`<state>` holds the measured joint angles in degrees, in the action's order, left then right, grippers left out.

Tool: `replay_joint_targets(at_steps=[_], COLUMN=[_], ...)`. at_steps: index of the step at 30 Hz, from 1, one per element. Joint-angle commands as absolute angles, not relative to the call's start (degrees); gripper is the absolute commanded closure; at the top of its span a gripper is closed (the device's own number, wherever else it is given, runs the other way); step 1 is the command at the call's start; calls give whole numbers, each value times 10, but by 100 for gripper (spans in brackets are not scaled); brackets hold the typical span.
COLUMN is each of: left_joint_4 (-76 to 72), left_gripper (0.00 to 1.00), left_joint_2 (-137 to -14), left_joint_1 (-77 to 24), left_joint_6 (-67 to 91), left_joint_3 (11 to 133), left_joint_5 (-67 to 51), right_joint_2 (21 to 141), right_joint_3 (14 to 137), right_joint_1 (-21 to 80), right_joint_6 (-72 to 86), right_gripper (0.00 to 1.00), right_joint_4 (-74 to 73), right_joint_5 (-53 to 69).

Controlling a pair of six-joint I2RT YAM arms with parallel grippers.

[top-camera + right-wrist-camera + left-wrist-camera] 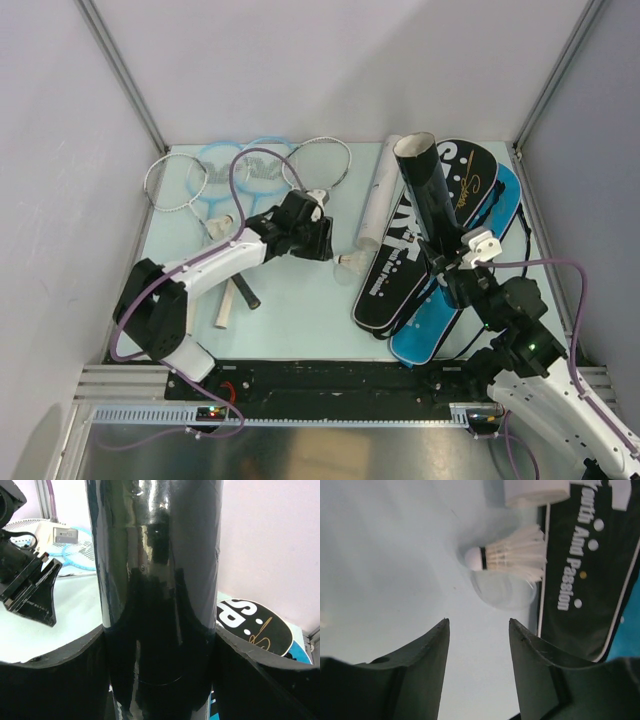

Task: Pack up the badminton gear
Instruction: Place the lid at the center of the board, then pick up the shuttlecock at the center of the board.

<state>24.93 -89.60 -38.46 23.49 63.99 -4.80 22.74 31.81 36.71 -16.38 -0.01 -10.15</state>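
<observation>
- The right gripper [160, 630] clamps the black tube [425, 190] upright, mouth up, seemingly for loading.
- The left gripper [477, 625] gapes empty, facing the shuttlecock [512, 555] beside the black bag [580, 580].

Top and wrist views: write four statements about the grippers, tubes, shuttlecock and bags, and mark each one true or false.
1. The right gripper grips the long glossy black tube. True.
2. The small white feather shuttlecock is clamped in the left gripper. False: it lies on the pale table ahead of the open, empty jaws.
3. The long white tube stands upright. False: it lies flat beside the black racket-shaped bag.
4. The black racket-shaped bag lies on top of the blue racket-shaped bag. True.
</observation>
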Motion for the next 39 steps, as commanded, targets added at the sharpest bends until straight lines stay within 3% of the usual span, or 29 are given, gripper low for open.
replay_joint_targets(at_steps=[1, 11, 23, 39], left_joint_4=[240, 227, 70, 41], left_gripper=[44, 42, 41, 40], left_joint_2=[-881, -831, -816, -862], left_joint_1=[-353, -218, -227, -222], left_joint_6=[262, 306, 381, 432], left_joint_3=[654, 596, 492, 468], left_joint_5=[55, 100, 58, 125], right_joint_2=[211, 211, 221, 225], right_joint_3=[328, 327, 325, 320], right_joint_1=[375, 382, 385, 385], right_joint_6=[-150, -151, -155, -160], right_gripper=[63, 63, 63, 63], right_joint_4=[21, 22, 24, 33], right_joint_5=[-103, -100, -93, -87])
